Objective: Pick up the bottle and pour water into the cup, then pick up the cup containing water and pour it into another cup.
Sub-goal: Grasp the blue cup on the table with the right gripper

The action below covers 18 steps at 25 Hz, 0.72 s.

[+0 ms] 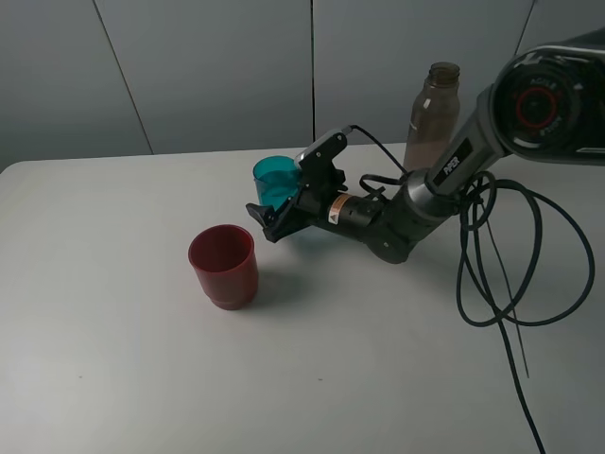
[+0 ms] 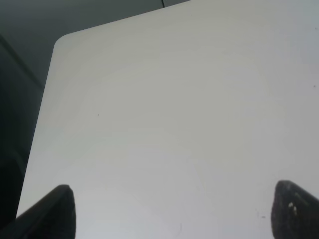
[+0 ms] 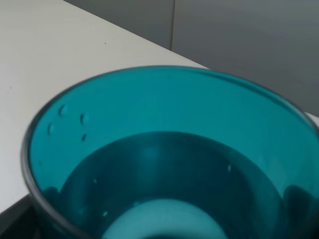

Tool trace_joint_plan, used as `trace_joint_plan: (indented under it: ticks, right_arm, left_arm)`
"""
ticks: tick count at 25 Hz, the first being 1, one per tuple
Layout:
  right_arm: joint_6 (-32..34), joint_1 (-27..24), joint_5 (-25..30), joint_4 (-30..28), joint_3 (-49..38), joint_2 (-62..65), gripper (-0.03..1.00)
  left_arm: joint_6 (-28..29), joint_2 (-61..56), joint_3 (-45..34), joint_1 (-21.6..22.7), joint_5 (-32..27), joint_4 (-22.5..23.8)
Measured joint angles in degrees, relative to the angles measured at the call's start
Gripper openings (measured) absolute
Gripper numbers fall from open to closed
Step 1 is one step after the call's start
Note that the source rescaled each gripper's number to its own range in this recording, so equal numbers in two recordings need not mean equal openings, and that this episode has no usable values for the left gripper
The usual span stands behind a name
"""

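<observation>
Toward the back of the counter (image 1: 113,359), near its middle, the translucent teal cup (image 1: 275,178) stands upright between the fingers of the right pincer (image 1: 280,202), which is open around the cup low on its wall. Whether the base touches the counter cannot be told from the high view. The right wrist view alone looks down into the cup (image 3: 174,99): its rim fills the frame, small droplets (image 3: 62,110) cling to the inner wall, and a darker zone lies lower down, though whether that is water cannot be told. Dark finger shapes (image 3: 17,219) show at either side through the plastic. In front of the cup and to its left, apart from it, the squat dark red cup (image 1: 223,265) sits upright on the counter with its mouth upward; only the high view shows it. Behind the right arm (image 1: 444,175), well apart from both cups, the tall smoky bottle (image 1: 433,113) stands upright, likewise seen in the high view only. Black cables (image 1: 501,274) loop over the counter at the right. The left pincer (image 2: 177,214) appears only in the left wrist view: its two dark fingertips (image 2: 57,211) are spread wide over bare counter (image 2: 164,99), holding nothing.
</observation>
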<state>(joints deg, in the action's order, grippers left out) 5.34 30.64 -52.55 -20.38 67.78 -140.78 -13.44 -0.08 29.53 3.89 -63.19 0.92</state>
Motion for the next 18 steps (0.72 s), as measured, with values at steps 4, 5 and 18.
trace_joint_plan:
  ticks: [4, 5, 18]
  right_arm:
    - [0.23, 0.00, 1.18, 0.00, 1.72, -0.13, 1.00]
    - [0.47, 0.00, 1.29, -0.13, 1.71, -0.13, 1.00]
    - [1.05, 0.00, 1.42, -1.02, 1.71, -0.13, 1.00]
  left_arm:
    - [0.00, 0.00, 0.00, 0.00, 0.00, 0.00]
    - [0.00, 0.00, 0.00, 0.00, 0.00, 0.00]
    - [0.00, 0.00, 0.00, 0.00, 0.00, 0.00]
